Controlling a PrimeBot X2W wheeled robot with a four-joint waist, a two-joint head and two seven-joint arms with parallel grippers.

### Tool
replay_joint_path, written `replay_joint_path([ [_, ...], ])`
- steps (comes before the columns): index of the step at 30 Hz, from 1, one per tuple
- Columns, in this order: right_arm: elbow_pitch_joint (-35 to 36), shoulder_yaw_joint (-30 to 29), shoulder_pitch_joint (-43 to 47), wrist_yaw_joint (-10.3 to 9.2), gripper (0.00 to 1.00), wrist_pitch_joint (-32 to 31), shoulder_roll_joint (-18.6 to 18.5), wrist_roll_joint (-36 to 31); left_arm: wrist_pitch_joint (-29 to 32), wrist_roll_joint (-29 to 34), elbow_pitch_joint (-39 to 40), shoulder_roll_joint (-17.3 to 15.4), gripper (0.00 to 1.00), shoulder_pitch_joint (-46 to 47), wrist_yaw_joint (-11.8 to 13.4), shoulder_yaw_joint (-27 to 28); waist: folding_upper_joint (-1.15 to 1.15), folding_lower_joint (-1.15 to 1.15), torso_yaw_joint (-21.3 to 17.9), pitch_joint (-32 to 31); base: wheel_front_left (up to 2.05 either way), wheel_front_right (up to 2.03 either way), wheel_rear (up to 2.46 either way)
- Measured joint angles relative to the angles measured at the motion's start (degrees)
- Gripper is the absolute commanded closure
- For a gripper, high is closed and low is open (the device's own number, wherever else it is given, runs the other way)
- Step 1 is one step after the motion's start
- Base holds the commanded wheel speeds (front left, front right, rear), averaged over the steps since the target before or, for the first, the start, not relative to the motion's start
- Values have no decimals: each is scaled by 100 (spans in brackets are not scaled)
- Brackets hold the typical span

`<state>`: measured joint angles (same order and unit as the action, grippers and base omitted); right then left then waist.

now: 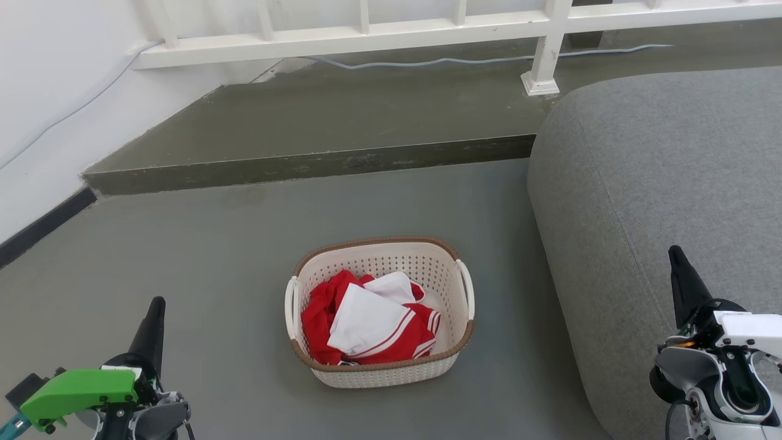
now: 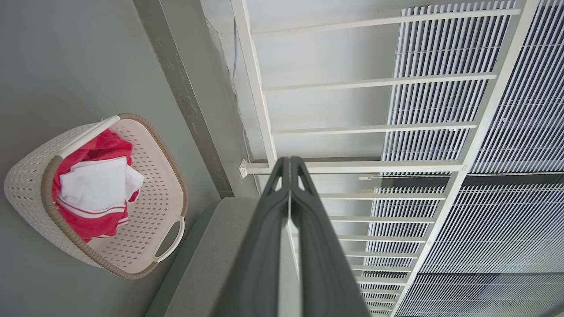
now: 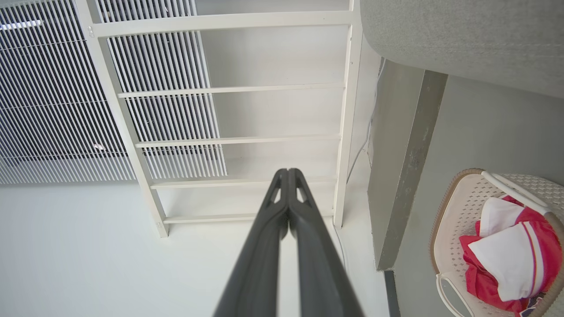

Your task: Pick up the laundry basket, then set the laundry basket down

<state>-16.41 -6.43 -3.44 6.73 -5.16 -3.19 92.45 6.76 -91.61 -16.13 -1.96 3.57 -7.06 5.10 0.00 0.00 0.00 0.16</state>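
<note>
Cream laundry basket (image 1: 391,373), brown rim; red-and-white striped clothes (image 1: 372,327); grey floor (image 1: 214,256)

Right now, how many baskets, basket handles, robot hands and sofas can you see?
laundry basket: 1
white handles: 2
robot hands, left hand and right hand: 2
grey sofa: 1
Total: 6

The laundry basket (image 1: 391,376), holding clothes (image 1: 366,321), sits left of the sofa (image 1: 660,183).
</note>
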Motion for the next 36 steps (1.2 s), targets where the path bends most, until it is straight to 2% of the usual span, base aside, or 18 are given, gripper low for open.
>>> replay_joint_path([
  [36,19,-9,-1,0,100,-1,8,0,0,0,18,0,100,0,0,-3,0,0,0,1,0,0,0],
])
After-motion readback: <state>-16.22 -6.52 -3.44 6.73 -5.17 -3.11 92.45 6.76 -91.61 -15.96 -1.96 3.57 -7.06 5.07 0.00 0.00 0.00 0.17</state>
